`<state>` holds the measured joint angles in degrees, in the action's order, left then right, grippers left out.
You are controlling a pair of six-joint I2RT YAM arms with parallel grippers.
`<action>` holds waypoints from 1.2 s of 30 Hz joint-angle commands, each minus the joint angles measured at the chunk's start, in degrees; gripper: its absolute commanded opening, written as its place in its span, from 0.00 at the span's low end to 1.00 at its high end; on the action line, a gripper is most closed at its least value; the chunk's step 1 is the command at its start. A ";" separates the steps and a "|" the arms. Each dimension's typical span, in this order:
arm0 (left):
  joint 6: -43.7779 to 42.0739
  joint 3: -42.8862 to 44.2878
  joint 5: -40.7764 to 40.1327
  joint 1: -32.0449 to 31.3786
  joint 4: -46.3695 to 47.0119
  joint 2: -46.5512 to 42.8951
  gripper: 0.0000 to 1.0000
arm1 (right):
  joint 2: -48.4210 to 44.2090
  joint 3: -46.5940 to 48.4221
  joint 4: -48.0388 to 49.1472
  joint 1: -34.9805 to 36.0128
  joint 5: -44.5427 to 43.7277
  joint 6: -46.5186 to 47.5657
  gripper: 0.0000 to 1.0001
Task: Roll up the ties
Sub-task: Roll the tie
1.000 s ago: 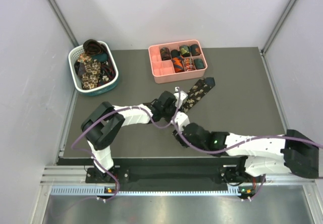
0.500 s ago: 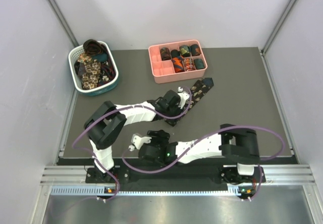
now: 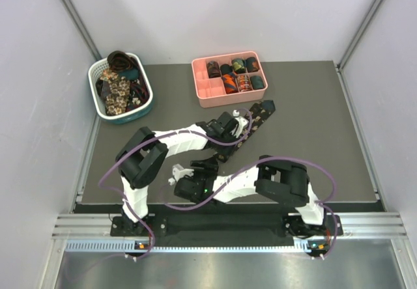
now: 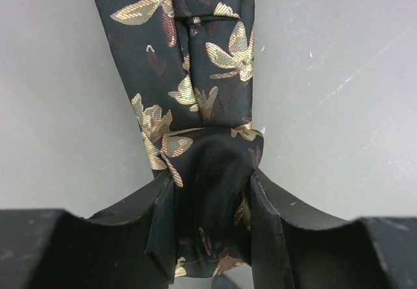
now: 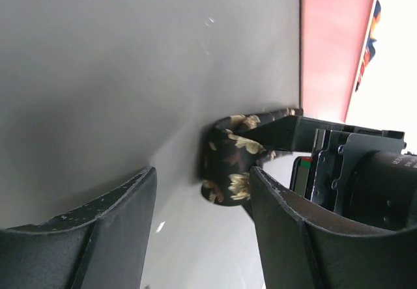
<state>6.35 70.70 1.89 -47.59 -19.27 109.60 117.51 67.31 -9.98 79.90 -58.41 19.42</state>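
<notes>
The left gripper [image 4: 210, 178] is clamping down on the rolled-up end of a dark floral tie [image 4: 195, 94], with its 2 fingers squeezing the fabric from either side. The rest of that tie is lying flat on the grey table [image 3: 313, 126], running diagonally toward the pink tray [image 3: 207, 94]. Its far tip is sitting near the tray's front edge.

The right gripper [image 5: 201, 172] is sitting closer to the front of the table, apart from the tie. Its jaws are standing apart with nothing between them, and its camera is looking straight at the little coil the left one is holding.

Rolled ties [image 3: 238, 74] are already sitting in the tray's compartments. More loose ties [image 3: 117, 84] are piling up in the white-and-teal basket [image 3: 124, 116] at the back left.
</notes>
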 commanded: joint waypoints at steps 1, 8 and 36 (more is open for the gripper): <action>3.41 -1.18 6.11 -1.71 -17.37 4.65 0.15 | 0.79 1.95 -0.92 -1.67 -2.41 -0.78 0.59; 3.32 2.16 6.37 -1.80 -20.98 6.67 0.15 | 3.24 1.86 -1.62 -3.26 -3.29 -1.93 0.60; 3.50 8.67 6.11 -1.63 -26.79 9.40 0.14 | 5.98 1.60 -7.08 -8.71 0.84 -8.79 0.00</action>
<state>8.03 82.30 2.39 -47.68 -33.41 115.77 122.52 70.54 -15.03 72.69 -64.23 12.86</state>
